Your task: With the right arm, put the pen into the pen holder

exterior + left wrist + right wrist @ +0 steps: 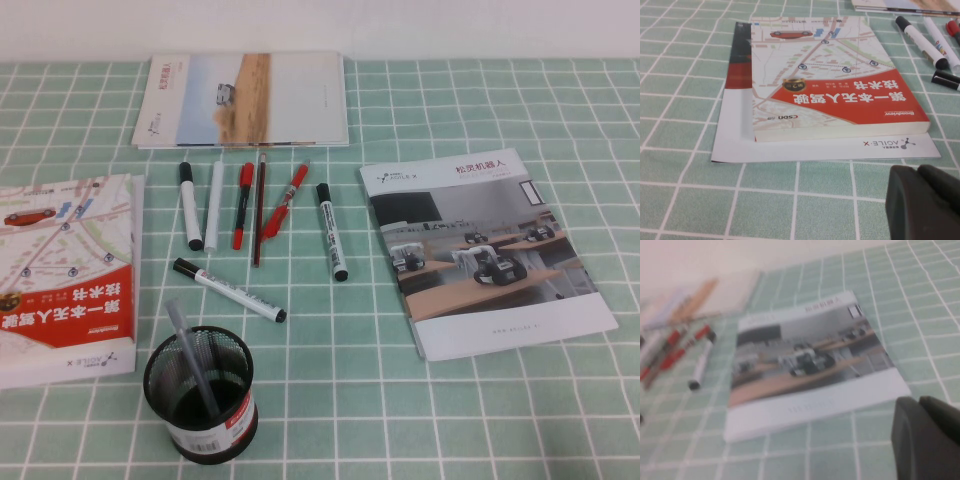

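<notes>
My right gripper hung low at the near right of the table, out of the high view, just beside the near corner of the robot brochure. Its two dark fingers lay pressed together with nothing between them. My left gripper sat parked over the green checked cloth on my left, near the red-and-white map book, fingers likewise closed and empty.

Three black-capped white markers lay on the cloth. The pen I judged mine was the one closest to the brochure's left edge, and so the nearest to my right arm. It lay ahead of my claw and toward my left, across the brochure from it. Its long axis ran almost straight away from me, black cap at the far end, tilting slightly rightward toward the near end. I would need to open and turn my jaws crosswise to that axis.

The pen holder stood upright at the near left, well apart from the pen, with a translucent grey pen already leaning inside.
</notes>
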`<state>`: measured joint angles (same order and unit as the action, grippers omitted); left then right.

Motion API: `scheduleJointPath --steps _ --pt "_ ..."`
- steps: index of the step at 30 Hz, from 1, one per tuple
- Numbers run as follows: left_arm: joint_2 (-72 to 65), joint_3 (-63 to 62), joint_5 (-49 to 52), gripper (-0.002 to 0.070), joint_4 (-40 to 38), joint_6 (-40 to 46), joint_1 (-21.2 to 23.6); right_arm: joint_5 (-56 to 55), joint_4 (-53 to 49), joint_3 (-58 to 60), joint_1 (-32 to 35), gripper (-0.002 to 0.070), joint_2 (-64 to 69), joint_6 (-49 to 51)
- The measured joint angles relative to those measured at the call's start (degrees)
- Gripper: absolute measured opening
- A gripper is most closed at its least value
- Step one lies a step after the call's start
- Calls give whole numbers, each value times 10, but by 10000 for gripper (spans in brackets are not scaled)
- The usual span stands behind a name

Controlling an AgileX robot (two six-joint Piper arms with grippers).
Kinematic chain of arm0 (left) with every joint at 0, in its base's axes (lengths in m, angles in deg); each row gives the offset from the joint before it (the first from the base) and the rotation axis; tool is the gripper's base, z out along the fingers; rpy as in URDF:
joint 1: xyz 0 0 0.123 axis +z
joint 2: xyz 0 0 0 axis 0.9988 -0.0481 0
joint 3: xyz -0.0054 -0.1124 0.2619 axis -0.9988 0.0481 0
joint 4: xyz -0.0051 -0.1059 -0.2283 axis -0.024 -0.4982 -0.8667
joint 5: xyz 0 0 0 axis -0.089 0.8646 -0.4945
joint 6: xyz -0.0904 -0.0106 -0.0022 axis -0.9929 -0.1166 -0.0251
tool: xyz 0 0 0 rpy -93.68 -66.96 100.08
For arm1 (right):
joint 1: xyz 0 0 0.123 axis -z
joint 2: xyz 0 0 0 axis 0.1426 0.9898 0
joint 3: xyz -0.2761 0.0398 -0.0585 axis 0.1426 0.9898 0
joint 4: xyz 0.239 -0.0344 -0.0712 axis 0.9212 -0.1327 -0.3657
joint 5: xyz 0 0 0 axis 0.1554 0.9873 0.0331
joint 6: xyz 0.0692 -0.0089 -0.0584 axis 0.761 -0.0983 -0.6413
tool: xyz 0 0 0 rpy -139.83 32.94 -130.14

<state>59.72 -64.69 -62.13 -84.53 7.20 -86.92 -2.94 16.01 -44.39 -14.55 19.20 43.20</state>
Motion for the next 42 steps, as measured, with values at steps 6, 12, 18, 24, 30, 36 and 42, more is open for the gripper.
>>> scheduleJointPath --steps 6,12,18,24,30,36,42 --pt "0 0 0 -4 0 0 0 -54 101 0 0 -19 0 0" --pt "0 0 0 -4 0 0 0 -90 182 0 0 -19 0 -5" --pt "0 0 0 -4 0 0 0 -90 234 0 0 -19 0 -13" --pt "0 0 0 -4 0 0 0 -19 279 -37 0 -19 28 -13" --pt "0 0 0 -4 0 0 0 104 266 -159 0 -19 178 -13" --pt "0 0 0 -4 0 0 0 246 181 -301 0 -19 373 -14" --pt "0 0 0 -4 0 0 0 311 114 -428 -15 -19 557 -14"
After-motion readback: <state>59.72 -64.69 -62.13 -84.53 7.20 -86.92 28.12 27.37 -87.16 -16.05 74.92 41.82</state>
